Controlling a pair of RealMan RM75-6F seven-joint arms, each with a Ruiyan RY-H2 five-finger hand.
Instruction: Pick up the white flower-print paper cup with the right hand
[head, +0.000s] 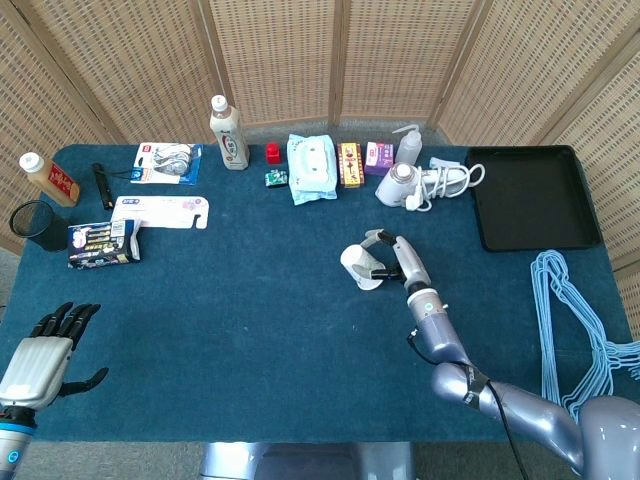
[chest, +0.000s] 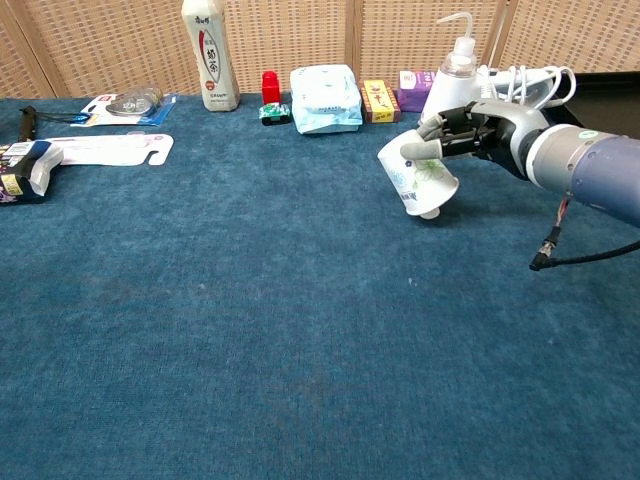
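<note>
My right hand (head: 398, 257) (chest: 478, 130) grips the white flower-print paper cup (head: 360, 267) (chest: 417, 179) near the middle of the blue table. The cup is tilted, its open mouth turned to the right and down, its base high. In the chest view the rim looks close to or touching the cloth; I cannot tell which. The thumb lies on the cup's side wall and the other fingers wrap the cup's far side. My left hand (head: 42, 352) hovers at the table's front left corner, fingers spread, holding nothing.
Along the back stand a white bottle (head: 229, 133), a wipes pack (head: 311, 168), small boxes (head: 350, 164), a squeeze bottle (head: 406, 146) and a hair dryer (head: 405, 186). A black tray (head: 530, 197) lies at right, blue hangers (head: 570, 320) beside it. Packages (head: 103, 242) lie at left.
</note>
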